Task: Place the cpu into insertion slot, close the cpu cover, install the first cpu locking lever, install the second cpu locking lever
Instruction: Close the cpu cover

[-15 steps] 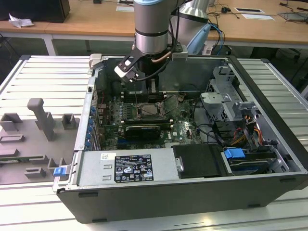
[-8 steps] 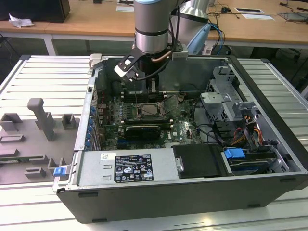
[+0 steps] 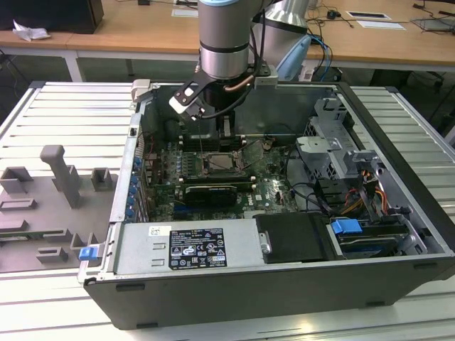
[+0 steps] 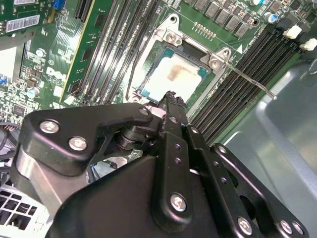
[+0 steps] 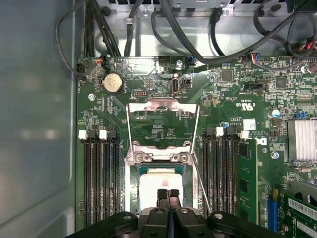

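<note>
Step in hand, judged: closing cpu cover. cpu seated in insertion slot; cover open, swung away from chip. Hand clenched, empty, over chip's edge. Closing calls for contact on cover's free edge.

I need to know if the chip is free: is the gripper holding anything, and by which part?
Nothing is held. The gripper is shut with nothing between its fingers, above the chip lying in the socket.
</note>
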You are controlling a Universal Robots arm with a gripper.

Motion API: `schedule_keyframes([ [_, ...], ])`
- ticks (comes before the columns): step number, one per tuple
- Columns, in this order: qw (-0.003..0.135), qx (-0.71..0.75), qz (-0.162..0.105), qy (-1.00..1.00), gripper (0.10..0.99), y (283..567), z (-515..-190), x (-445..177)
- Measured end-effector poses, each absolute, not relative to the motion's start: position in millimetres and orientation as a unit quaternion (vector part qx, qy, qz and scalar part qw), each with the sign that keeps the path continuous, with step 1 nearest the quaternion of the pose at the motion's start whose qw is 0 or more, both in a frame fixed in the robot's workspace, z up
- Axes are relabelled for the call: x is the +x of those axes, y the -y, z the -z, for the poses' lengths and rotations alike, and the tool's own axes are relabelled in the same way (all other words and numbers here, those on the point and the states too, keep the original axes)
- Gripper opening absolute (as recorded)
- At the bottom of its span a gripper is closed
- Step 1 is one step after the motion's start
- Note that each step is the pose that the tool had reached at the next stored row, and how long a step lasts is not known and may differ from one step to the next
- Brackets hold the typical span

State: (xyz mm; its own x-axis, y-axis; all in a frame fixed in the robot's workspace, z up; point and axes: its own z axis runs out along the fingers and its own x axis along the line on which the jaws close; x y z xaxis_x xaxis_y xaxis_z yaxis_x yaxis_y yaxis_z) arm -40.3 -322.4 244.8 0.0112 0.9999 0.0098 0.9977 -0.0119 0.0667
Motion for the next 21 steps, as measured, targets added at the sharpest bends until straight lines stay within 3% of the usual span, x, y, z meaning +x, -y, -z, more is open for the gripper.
schedule_keyframes([
  [21,0.018,0.711,-0.028,-0.703,0.106,323.1,-258.1,-17.5],
])
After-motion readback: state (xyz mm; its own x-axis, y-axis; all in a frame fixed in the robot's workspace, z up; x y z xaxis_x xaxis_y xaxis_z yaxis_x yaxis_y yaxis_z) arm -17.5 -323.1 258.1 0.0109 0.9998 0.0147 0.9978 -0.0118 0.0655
